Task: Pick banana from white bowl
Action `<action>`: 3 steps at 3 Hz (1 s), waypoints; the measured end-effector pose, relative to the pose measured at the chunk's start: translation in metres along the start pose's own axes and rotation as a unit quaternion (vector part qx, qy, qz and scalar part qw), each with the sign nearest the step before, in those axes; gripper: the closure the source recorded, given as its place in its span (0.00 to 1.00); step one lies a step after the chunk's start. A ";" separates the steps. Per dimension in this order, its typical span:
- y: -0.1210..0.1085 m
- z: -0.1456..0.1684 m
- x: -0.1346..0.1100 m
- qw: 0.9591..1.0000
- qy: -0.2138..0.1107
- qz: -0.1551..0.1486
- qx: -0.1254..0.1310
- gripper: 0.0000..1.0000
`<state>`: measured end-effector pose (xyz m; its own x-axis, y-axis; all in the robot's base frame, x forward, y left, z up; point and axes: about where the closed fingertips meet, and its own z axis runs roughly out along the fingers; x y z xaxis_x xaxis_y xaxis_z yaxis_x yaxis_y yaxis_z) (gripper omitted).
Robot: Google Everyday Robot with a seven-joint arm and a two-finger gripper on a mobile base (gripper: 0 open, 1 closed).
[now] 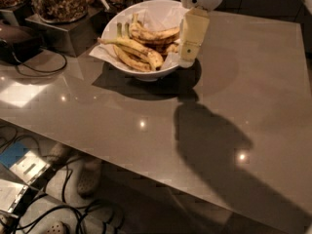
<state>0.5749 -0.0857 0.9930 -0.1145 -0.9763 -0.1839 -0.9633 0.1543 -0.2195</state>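
At the right rim of the wide, glossy white bowl (116, 25), the cream-coloured claw (189, 53) hangs under its white wrist housing, tip low beside the rim and overlapping the white paper lining (157, 14). Can't tell from this angle whether the claw is spread or closed. It holds nothing that I can see.

The bowl sits at the back of the grey-brown counter (219, 111), near the glass jars of nuts (58, 1). Several bananas are piled inside. The target looks like the curved, brown-blotched yellow banana (155, 34) lying across the top of the pile, nearest the claw. The ones with greenish stems sit further left.

Step, as I read it: approach and align, no grasp made. Banana is in the bowl, untouched.

Next move probably needs:
- shift left over the blotched banana, clear of the rim
- jaws set across its width, not along the curve
- shallow descent, since the neighbours touch it and the paper could snag

Risk: catching a second banana or the paper.
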 end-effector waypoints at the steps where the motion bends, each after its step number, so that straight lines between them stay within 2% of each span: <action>1: -0.037 -0.012 -0.042 0.999 -0.020 -0.015 0.028 0.00; 2: -0.049 -0.024 -0.062 0.997 -0.046 -0.021 0.055 0.00; 3: -0.052 -0.008 -0.057 0.996 -0.082 -0.008 0.038 0.00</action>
<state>0.6293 -0.0397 1.0227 -0.0528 -0.9415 -0.3327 -0.9431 0.1566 -0.2935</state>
